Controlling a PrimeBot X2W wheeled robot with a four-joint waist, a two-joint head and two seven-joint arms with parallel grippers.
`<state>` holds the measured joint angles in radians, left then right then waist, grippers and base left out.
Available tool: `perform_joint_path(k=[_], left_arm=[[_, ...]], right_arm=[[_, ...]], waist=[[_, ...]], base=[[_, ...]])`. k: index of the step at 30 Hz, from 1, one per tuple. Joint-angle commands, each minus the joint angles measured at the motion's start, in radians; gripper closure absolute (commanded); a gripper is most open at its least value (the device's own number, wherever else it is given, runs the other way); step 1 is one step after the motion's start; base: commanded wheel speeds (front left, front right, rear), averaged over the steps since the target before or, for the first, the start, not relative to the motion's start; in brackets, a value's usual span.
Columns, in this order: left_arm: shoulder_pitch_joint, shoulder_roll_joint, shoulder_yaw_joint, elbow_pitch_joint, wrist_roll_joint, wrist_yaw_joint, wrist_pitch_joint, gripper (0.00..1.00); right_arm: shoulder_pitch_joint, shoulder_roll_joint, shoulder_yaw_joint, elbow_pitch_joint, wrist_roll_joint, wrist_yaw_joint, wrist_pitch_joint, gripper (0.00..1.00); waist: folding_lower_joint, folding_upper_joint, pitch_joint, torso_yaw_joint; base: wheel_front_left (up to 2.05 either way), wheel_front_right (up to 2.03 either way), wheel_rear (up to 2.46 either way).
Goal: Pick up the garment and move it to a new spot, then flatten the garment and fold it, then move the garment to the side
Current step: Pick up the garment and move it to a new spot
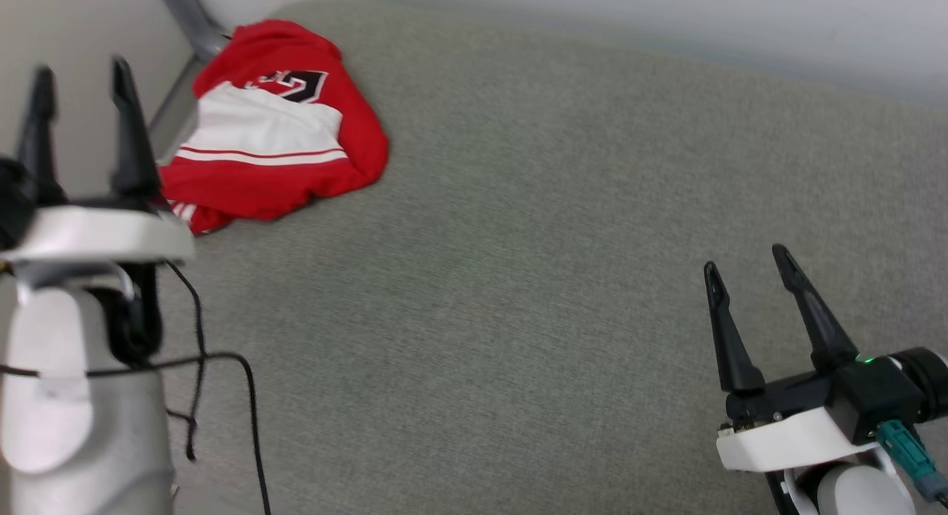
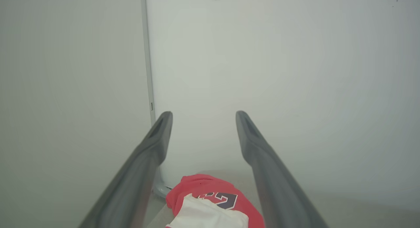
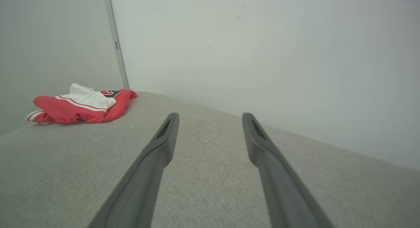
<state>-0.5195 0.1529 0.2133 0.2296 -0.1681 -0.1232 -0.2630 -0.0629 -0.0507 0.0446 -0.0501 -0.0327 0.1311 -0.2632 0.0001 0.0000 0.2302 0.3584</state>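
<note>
The garment (image 1: 274, 130) is a red jersey T-shirt with a white panel and part of a black print showing. It lies bunched at the far left corner of the grey padded surface (image 1: 555, 241). My left gripper (image 1: 83, 74) stands open at the left edge, just left of the garment and apart from it. In the left wrist view the garment (image 2: 210, 205) lies low between the open fingers of my left gripper (image 2: 203, 114). At the lower right my right gripper (image 1: 744, 259) is open, far from the garment. The right wrist view has the garment (image 3: 82, 105) at the far left and the right gripper (image 3: 210, 116) open over bare fabric.
A pale wall (image 1: 666, 18) runs along the back of the surface. A grey metal post (image 1: 189, 26) stands at the corner behind the garment. Loose black cables (image 1: 215, 367) hang by my left arm.
</note>
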Motion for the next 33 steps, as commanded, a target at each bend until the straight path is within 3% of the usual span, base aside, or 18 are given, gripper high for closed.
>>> perform_joint_path(k=[1, 6, 13, 18, 24, 33], left_arm=[[-0.032, 0.010, 0.006, -0.003, -0.012, -0.003, -0.003, 0.00], [-0.163, 0.089, -0.009, 0.016, -0.062, -0.007, -0.003, 0.00], [-0.288, 0.245, -0.171, 0.198, -0.186, -0.007, 0.038, 0.00], [-0.378, 0.336, -0.303, 0.318, -0.293, -0.007, 0.233, 0.00], [-0.449, 0.409, -0.454, 0.409, -0.452, -0.007, 0.551, 0.00], [-0.489, 0.455, -0.586, 0.518, -0.638, -0.007, 0.861, 0.00]], right_arm=[[-0.018, 0.001, 0.000, -0.010, -0.005, -0.001, -0.002, 0.00], [-0.062, 0.001, 0.004, -0.048, -0.035, -0.001, -0.002, 0.00], [-0.104, 0.001, 0.007, -0.098, -0.057, -0.001, -0.002, 0.00], [-0.120, 0.001, 0.009, -0.121, -0.064, -0.001, -0.002, 0.00], [-0.136, 0.001, 0.013, -0.133, -0.071, -0.001, -0.002, 0.00], [-0.164, 0.001, 0.011, -0.142, -0.068, -0.001, -0.002, 0.00]], waist=[[-0.0001, 0.0000, 0.061, -0.052], [-0.0001, 0.0000, 0.144, -0.097], [-0.0001, 0.0000, 0.207, -0.139], [-0.0001, 0.0000, 0.234, -0.155], [-0.0001, 0.0000, 0.261, -0.174], [-0.0001, 0.0000, 0.320, -0.209]], base=[[0.00, 0.00, 0.00], [0.00, 0.00, 0.00], [0.00, 0.00, 0.00], [0.00, 0.00, 0.00], [0.00, 0.00, 0.00], [0.00, 0.00, 0.00]])
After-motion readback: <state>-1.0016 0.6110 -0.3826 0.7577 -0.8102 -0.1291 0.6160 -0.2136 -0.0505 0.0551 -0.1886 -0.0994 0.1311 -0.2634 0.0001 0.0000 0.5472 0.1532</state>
